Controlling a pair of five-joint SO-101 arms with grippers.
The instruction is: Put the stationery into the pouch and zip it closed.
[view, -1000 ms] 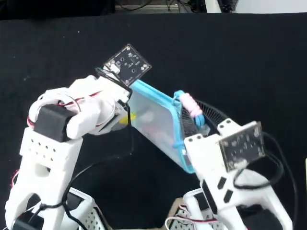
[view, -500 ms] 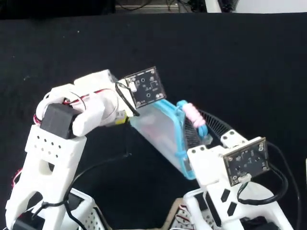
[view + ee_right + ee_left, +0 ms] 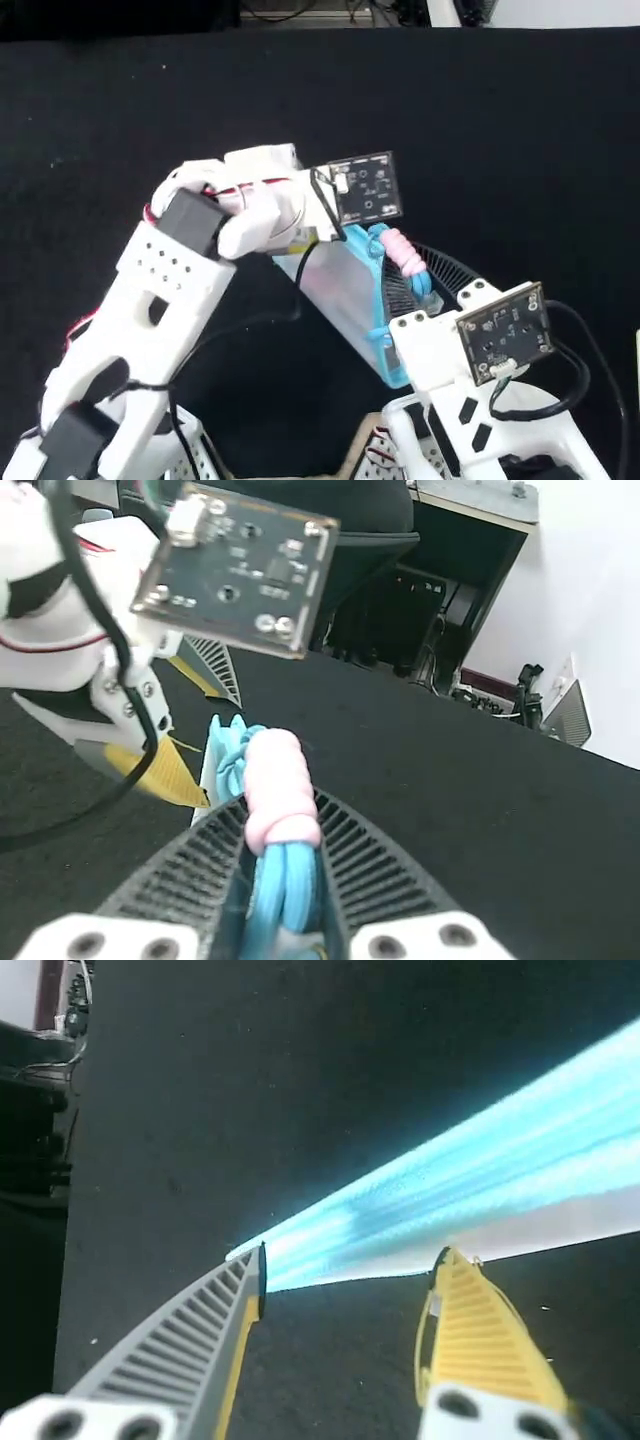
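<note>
A translucent pouch (image 3: 340, 290) with a cyan zip edge (image 3: 480, 1180) is held tilted above the black table. My left gripper (image 3: 345, 1270) is open, its grey and yellow fingers astride the cyan edge at the pouch's far end, close to the strap. In the right wrist view its yellow finger (image 3: 165, 765) shows beside that edge. My right gripper (image 3: 415, 275) (image 3: 285, 880) is shut on the pouch's blue strap with a pink sleeve (image 3: 400, 250) (image 3: 280, 790). I cannot make out what is inside the pouch.
Black cloth (image 3: 520, 130) covers the table, with open room toward the back and right. Both arm bases stand at the near edge (image 3: 150, 440). Dark shelves and cables (image 3: 420, 610) lie beyond the table.
My left arm has slid to the right along the pouch's cyan edge toward the strap end. The pouch has swung steeper, and the right arm has shifted slightly with the strap.
</note>
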